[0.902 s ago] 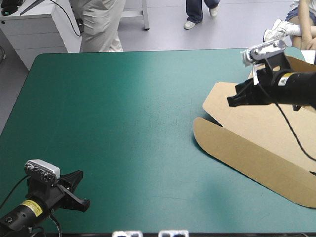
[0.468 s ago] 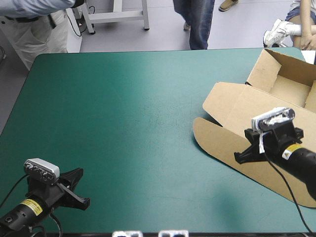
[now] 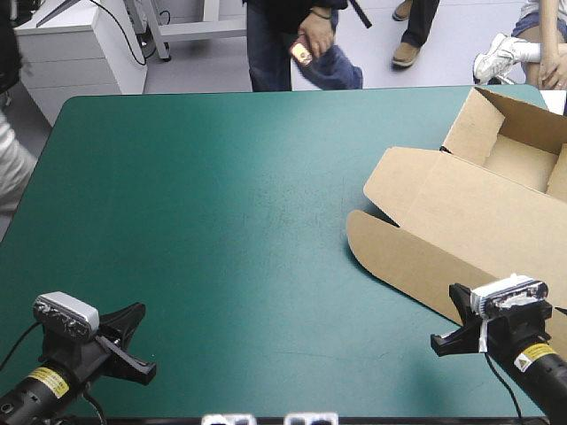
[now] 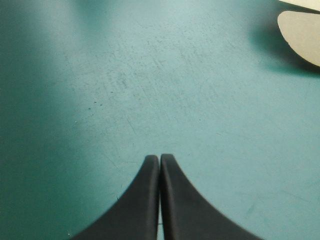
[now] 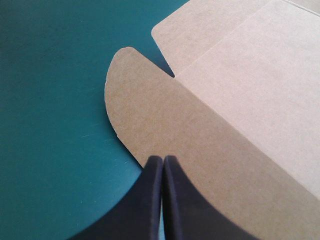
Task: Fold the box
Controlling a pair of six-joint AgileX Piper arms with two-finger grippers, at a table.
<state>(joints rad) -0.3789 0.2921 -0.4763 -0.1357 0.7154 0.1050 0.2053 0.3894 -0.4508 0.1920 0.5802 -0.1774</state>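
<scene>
Standing as an open tray, lid flat

The box [image 3: 483,208] sits at the right side of the teal-green cover [image 3: 221,221]. Its tray [image 3: 518,159] is at the far right corner, with the walls that can be seen raised. Part of the tray runs out of the high view, so I cannot check every wall. The lid [image 3: 496,226] lies flat on the near side of the tray. The lid's long rounded front flap [image 3: 399,257] is spread on the cover, and a smaller flap lies just beyond it.

The right gripper [image 5: 162,159] is at the near edge of the box. Its black fingers are pressed together in one arch and hold nothing, and the tip is over the rim of the front flap. The left gripper [image 4: 160,157] is well apart from the box, over bare cover on the side away from the tray. It is also closed on itself and empty.

I judge the forming of the walls to be done. Nothing is gripped now, so what is left, if anything, looks like small work on the lid's flaps.
</scene>
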